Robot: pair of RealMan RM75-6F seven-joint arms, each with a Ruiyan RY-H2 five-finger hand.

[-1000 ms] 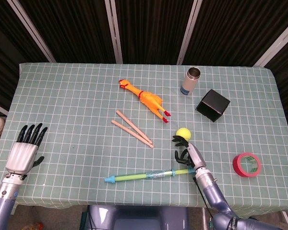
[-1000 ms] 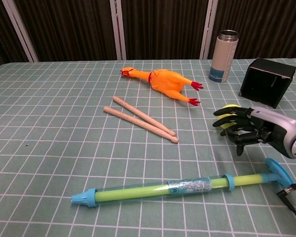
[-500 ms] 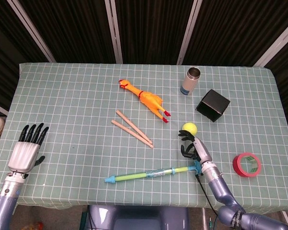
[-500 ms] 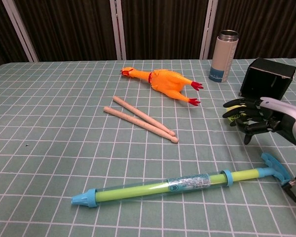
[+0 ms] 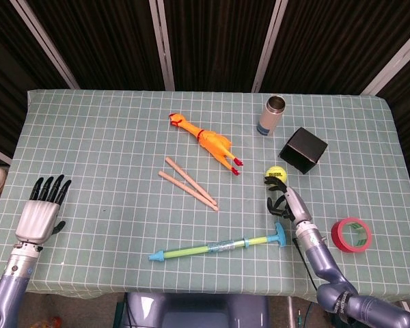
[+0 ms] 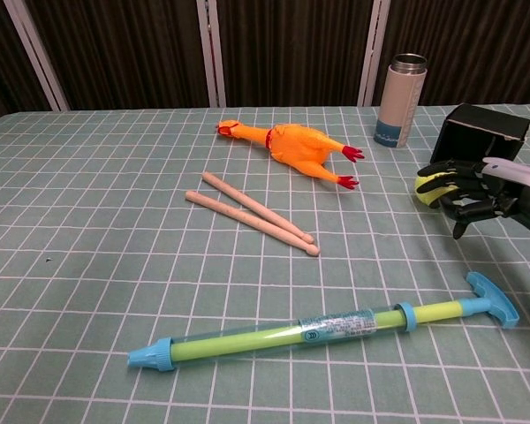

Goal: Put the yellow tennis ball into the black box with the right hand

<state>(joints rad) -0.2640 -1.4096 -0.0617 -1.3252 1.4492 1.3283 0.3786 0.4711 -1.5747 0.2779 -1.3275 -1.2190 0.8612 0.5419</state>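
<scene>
The yellow tennis ball [image 5: 275,173] sits on the table [image 5: 109,150] just short of the black box [image 5: 303,150], my right hand's [image 5: 288,202] fingers [image 6: 450,168] curled around its near side though I cannot tell if they truly clamp it, probably steering it boxward, while my left hand [image 5: 39,212] rests far off, fingers straight and apart.

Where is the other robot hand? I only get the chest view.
Observer: The left robot hand rests near the table's front left corner, fingers spread, holding nothing.
Child: Is anything hiding past the right robot hand?
Observer: Yes, a red tape roll lies beside that arm, toward the table's right edge.
Child: Is the ball touching the box?
Observer: No. From above, tablecloth shows between the tennis ball and the black box.
</scene>
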